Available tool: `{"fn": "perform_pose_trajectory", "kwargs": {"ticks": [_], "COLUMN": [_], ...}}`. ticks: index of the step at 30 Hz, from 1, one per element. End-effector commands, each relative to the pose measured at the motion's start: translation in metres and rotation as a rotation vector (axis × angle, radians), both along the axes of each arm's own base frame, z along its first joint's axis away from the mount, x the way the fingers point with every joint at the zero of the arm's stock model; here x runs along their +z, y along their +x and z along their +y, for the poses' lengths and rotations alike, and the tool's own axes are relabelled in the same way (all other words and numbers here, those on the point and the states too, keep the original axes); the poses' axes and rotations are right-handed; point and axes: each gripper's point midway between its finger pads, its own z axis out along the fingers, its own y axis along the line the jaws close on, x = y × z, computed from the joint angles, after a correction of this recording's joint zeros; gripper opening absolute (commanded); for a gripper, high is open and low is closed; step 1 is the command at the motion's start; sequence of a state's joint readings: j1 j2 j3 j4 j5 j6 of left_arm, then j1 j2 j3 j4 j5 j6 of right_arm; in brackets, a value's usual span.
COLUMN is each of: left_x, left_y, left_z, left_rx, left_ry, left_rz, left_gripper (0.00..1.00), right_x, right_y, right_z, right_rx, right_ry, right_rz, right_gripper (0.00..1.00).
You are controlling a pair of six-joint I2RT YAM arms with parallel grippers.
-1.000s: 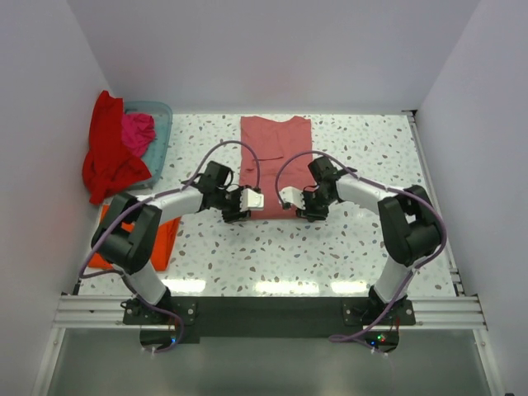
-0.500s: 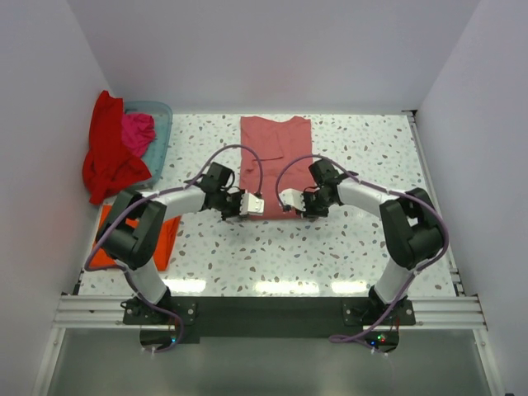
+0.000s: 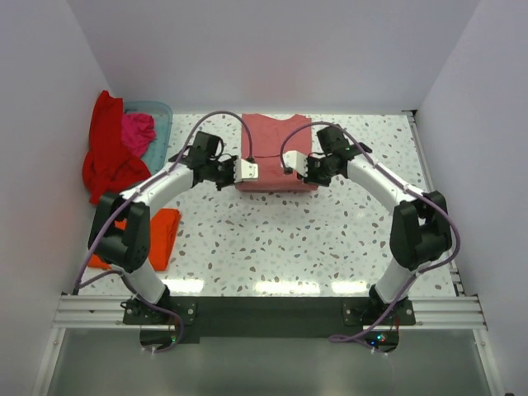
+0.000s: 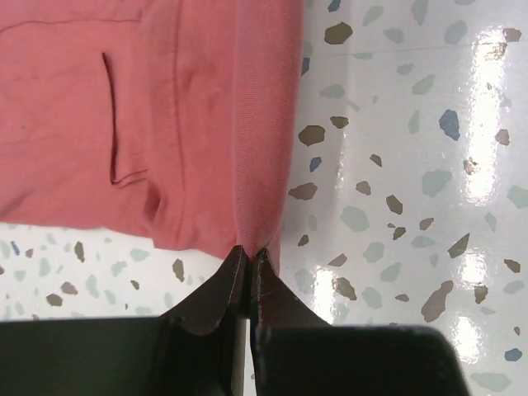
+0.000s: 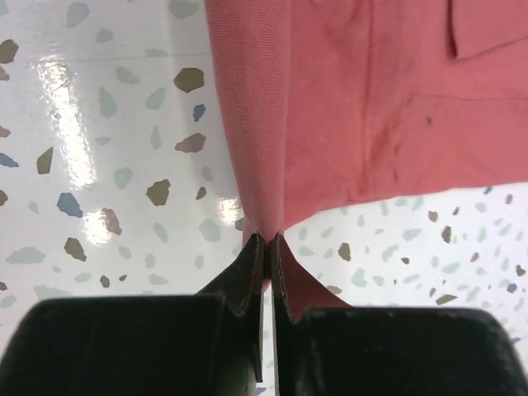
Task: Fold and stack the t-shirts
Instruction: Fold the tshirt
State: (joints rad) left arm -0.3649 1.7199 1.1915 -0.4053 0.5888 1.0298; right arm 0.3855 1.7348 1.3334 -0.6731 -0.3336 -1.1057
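Blue basket (image 3: 163, 114), far-left corner: magenta tee (image 3: 138, 130) inside, red tee (image 3: 106, 161) draped over its rim. Pink tee (image 3: 276, 142), far edge centre, a neat rectangle. L gripper (image 4: 249, 254) & R gripper (image 5: 266, 241) jaws pinch its near corners.

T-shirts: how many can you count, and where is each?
4. Pink t-shirt mid-table, pinched by the left gripper and right gripper; orange t-shirt near the left edge; red t-shirt draped over the basket; magenta t-shirt inside it. More may be hidden.
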Motion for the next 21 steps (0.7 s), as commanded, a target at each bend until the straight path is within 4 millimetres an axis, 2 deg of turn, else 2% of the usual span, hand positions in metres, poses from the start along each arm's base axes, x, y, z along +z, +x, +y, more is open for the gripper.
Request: {"fn": "perform_pose_trajectory", "kwargs": {"ticks": [1,3,4,5,6,7,8,10,11,13,14,16,18,19,21], "left_x": [0.035,0.038,0.037,0.037,0.037,0.026,0.033,0.030,0.033,0.026,0.037,0.043,0.062,0.074,0.075], "left_y": [-0.004,-0.015,-0.022,-0.034,-0.043,-0.061,-0.074,-0.103,-0.125,-0.167,-0.182,-0.211,-0.219,-0.215,-0.203], "left_z": [0.001,0.002,0.003,0.004,0.005,0.006,0.005,0.006,0.004,0.006,0.007,0.011,0.012,0.010,0.011], "left_rx": [0.013,0.009,0.002,-0.008,-0.017,-0.040,-0.059,-0.092,-0.128,-0.182,-0.205,-0.232,-0.218,-0.213,-0.182], "left_ry": [-0.043,-0.049,-0.045,-0.046,-0.045,-0.029,-0.039,-0.037,-0.057,-0.050,-0.067,-0.078,-0.119,-0.130,-0.097], "left_rz": [-0.035,-0.028,-0.020,-0.014,-0.012,0.021,0.009,0.060,0.078,0.170,0.161,0.217,0.208,0.184,0.175], "left_gripper": [0.00,0.00,0.00,0.00,0.00,0.00,0.00,0.00,0.00,0.00,0.00,0.00,0.00,0.00,0.00], "right_x": [0.035,0.037,0.032,0.039,0.029,0.028,0.036,0.031,0.030,0.038,0.051,0.059,0.074,0.076,0.075], "right_y": [-0.007,-0.017,-0.026,-0.037,-0.051,-0.064,-0.076,-0.107,-0.125,-0.165,-0.179,-0.202,-0.206,-0.206,-0.192], "right_z": [-0.001,-0.004,-0.005,-0.006,-0.009,-0.009,-0.008,-0.008,-0.010,-0.015,-0.015,-0.019,-0.018,-0.020,-0.018], "right_rx": [-0.006,-0.004,0.004,0.015,0.022,0.040,0.055,0.090,0.107,0.145,0.163,0.155,0.149,0.139,0.143], "right_ry": [0.038,0.035,0.034,0.036,0.023,0.019,0.033,0.025,0.023,0.028,0.058,0.075,0.094,0.087,0.052], "right_rz": [-0.022,-0.008,0.012,0.006,0.036,0.054,0.048,0.089,0.126,0.164,0.150,0.199,0.193,0.202,0.200], "right_gripper": [0.00,0.00,0.00,0.00,0.00,0.00,0.00,0.00,0.00,0.00,0.00,0.00,0.00,0.00,0.00]}}
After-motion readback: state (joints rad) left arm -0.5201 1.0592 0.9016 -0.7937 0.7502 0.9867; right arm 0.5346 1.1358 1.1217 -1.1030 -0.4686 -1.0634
